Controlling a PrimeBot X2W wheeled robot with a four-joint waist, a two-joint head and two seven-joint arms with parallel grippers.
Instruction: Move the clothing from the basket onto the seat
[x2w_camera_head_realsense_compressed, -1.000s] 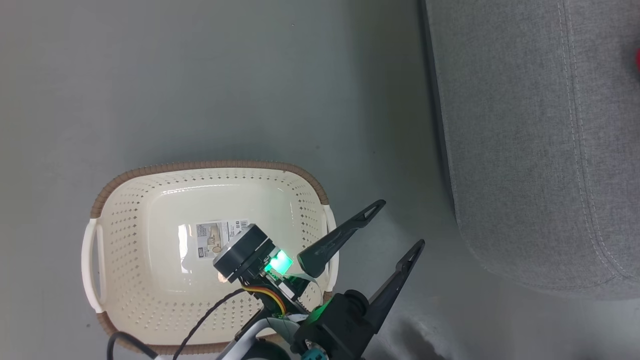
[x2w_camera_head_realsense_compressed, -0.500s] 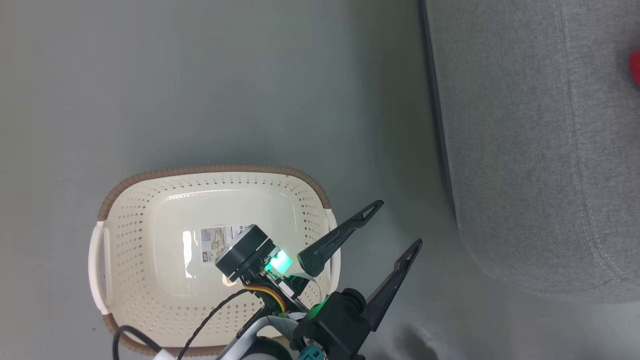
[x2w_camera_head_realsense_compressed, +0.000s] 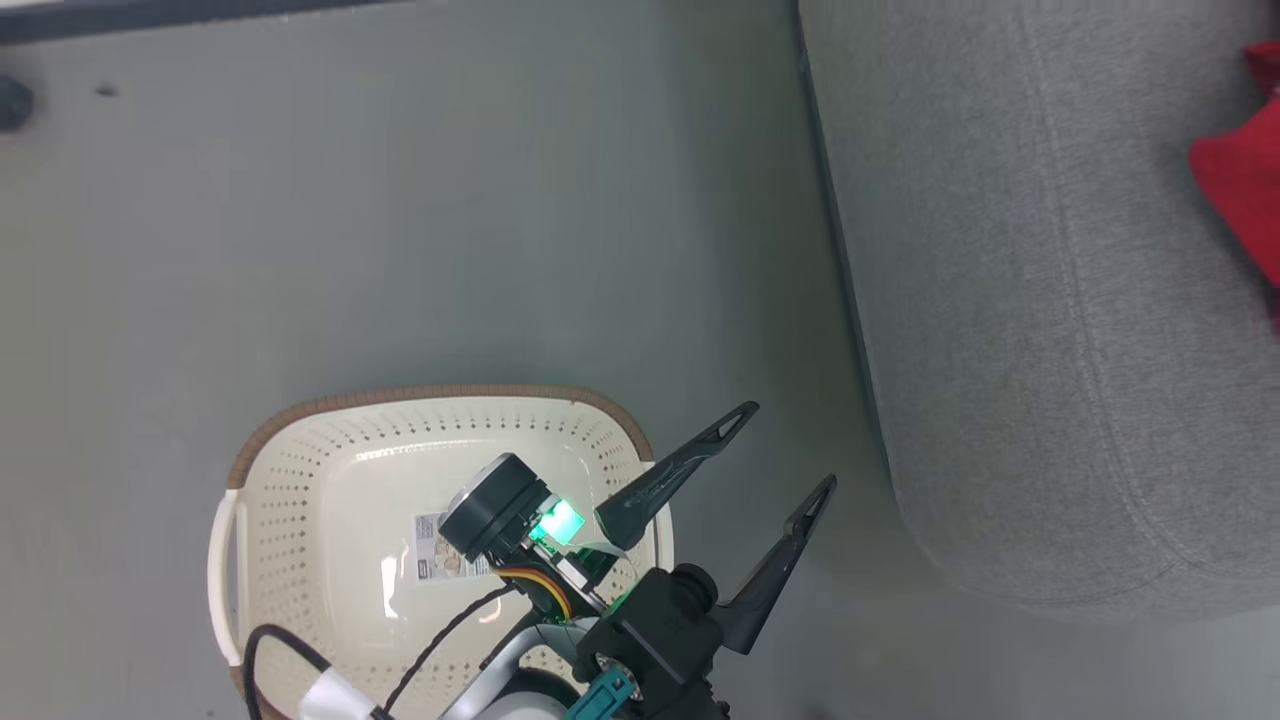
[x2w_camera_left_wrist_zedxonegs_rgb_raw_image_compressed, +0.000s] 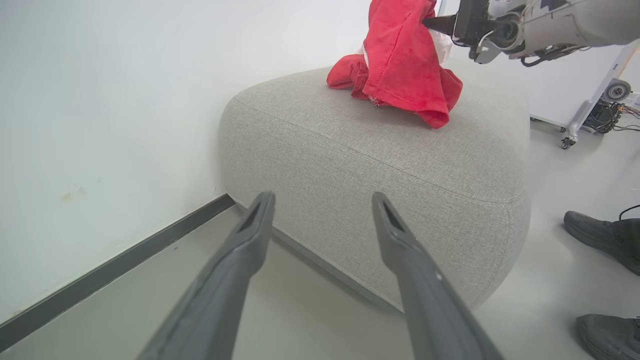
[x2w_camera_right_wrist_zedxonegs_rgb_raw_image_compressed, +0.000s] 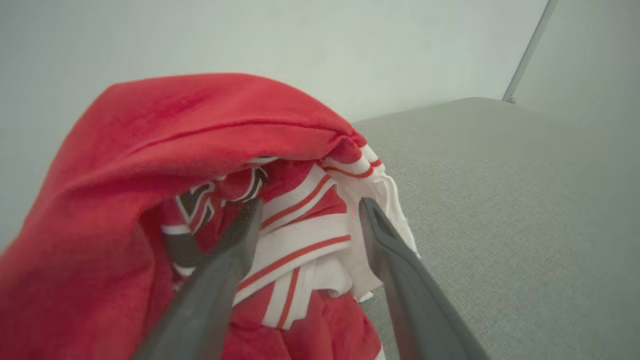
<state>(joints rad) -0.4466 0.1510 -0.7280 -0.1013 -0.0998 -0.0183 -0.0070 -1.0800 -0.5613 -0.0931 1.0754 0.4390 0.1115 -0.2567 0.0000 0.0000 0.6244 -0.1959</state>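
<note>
The cream basket (x2w_camera_head_realsense_compressed: 440, 392) with a brown rim stands on the floor at the lower left, holding just a paper label. My left gripper (x2w_camera_head_realsense_compressed: 785, 448) hovers open past the basket's right end, fingers toward the grey seat (x2w_camera_head_realsense_compressed: 1000, 350). In the left wrist view this left gripper (x2w_camera_left_wrist_zedxonegs_rgb_raw_image_compressed: 324, 197) points at the seat (x2w_camera_left_wrist_zedxonegs_rgb_raw_image_compressed: 400, 165), where the red clothing (x2w_camera_left_wrist_zedxonegs_rgb_raw_image_compressed: 405, 65) is heaped. My right gripper (x2w_camera_left_wrist_zedxonegs_rgb_raw_image_compressed: 435, 22) meets the top of that heap. Close up, the right gripper (x2w_camera_right_wrist_zedxonegs_rgb_raw_image_compressed: 307, 210) is open, with red and white-trimmed clothing (x2w_camera_right_wrist_zedxonegs_rgb_raw_image_compressed: 175, 150) draped over and between its fingers above the seat (x2w_camera_right_wrist_zedxonegs_rgb_raw_image_compressed: 500, 200).
A person's dark shoes (x2w_camera_left_wrist_zedxonegs_rgb_raw_image_compressed: 600, 235) stand on the floor right of the seat. A white wall with a dark baseboard (x2w_camera_left_wrist_zedxonegs_rgb_raw_image_compressed: 125, 265) runs behind the seat. A wheeled stand (x2w_camera_left_wrist_zedxonegs_rgb_raw_image_compressed: 575, 125) with cables is beyond it. Grey floor (x2w_camera_head_realsense_compressed: 500, 220) lies between basket and seat.
The head camera has shifted, so the basket sits lower and more of the red clothing shows at the right edge. My left gripper has stayed open in the same pose.
</note>
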